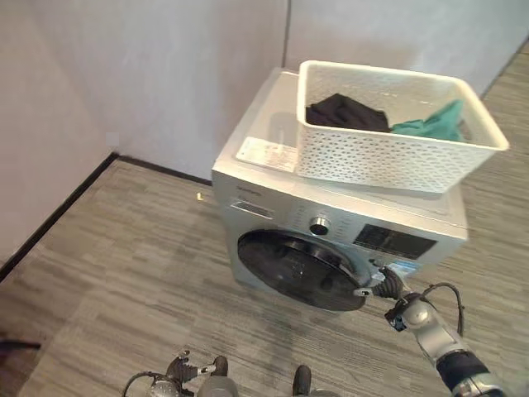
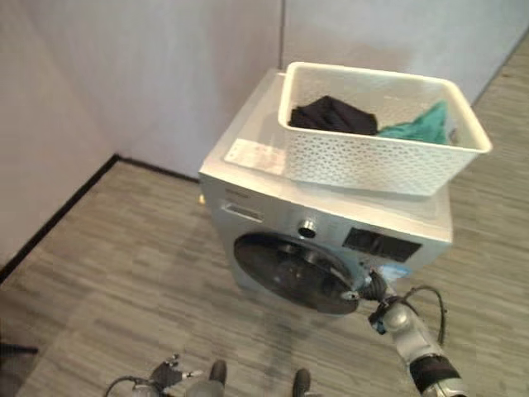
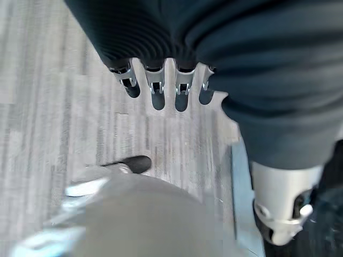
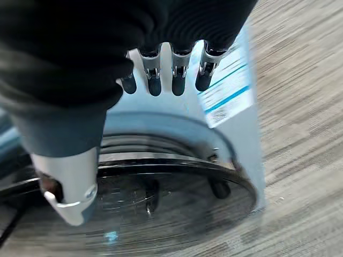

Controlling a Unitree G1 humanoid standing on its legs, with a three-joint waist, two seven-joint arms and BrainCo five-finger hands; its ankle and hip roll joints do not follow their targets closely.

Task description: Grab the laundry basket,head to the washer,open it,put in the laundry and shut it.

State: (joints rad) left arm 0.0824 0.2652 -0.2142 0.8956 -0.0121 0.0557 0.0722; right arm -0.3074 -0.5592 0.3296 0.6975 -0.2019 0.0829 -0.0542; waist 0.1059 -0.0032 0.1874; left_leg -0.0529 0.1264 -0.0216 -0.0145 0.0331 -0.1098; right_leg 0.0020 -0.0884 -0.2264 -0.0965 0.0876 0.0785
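Fingers of the left hand hang loose and empty over the grey floor, well left of the washer; those of the right hand reach relaxed to the right edge of the partly open round door, gripping nothing. Open floor lies left and front of the washer, with walls behind. On its top, overhanging the right edge, sits the white laundry basket holding black and teal clothes.

Washer stands on the floor, its back near the wall. Laundry basket sits on the washer's top, toward its right side. In the basket: one garment at left, a second garment to its right. Washer door occupies the front face, below the dial. Right hand is at the door's right edge. Left hand hangs over the floor, well apart from the washer.
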